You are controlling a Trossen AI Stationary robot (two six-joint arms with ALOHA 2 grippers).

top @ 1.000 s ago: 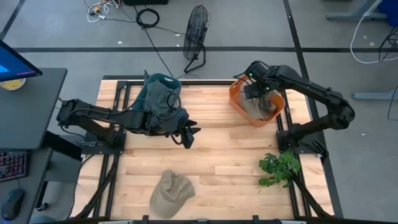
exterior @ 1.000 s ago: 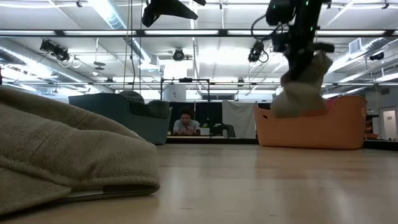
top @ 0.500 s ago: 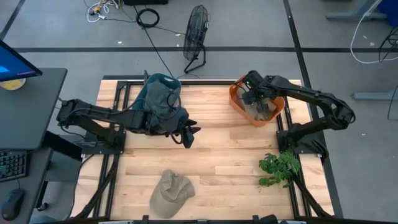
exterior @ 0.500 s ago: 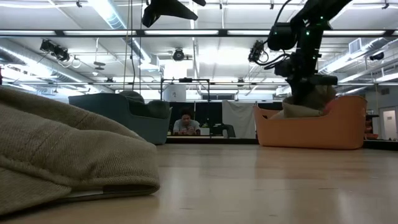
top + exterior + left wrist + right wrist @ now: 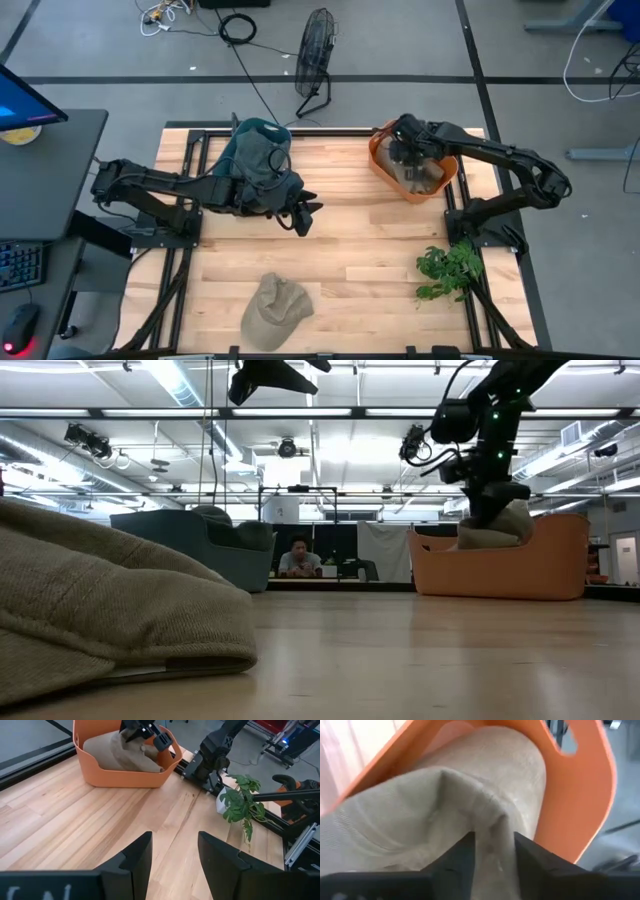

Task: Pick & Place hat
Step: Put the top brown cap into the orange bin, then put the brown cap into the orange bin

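A tan hat (image 5: 435,805) lies in the orange basket (image 5: 415,172) at the table's far right. My right gripper (image 5: 495,855) reaches down into the basket with its fingers apart on either side of a raised fold of that hat. A second tan hat (image 5: 275,310) rests flat on the table near the front edge; it fills the left of the low view (image 5: 100,610). My left gripper (image 5: 303,215) hovers open above the table's middle left, holding nothing. My right gripper comes from above, slanting down into the basket, and a raised fold of the hat's crown (image 5: 492,827) stands between its two fingers. Whether the fingers touch the cloth, I cannot tell. The hat rests inside the basket (image 5: 495,530), its top showing above the rim.
A teal basket (image 5: 258,160) heaped with dark cloth sits at the far left, under my left arm. A green plant (image 5: 450,268) stands at the right edge. Bare wood lies between the two baskets and the near hat. A person sits in the room beyond.
My right gripper has gone down, into the orange basket. The tan hat, which hung below it above the basket's rim, now sits inside the basket.
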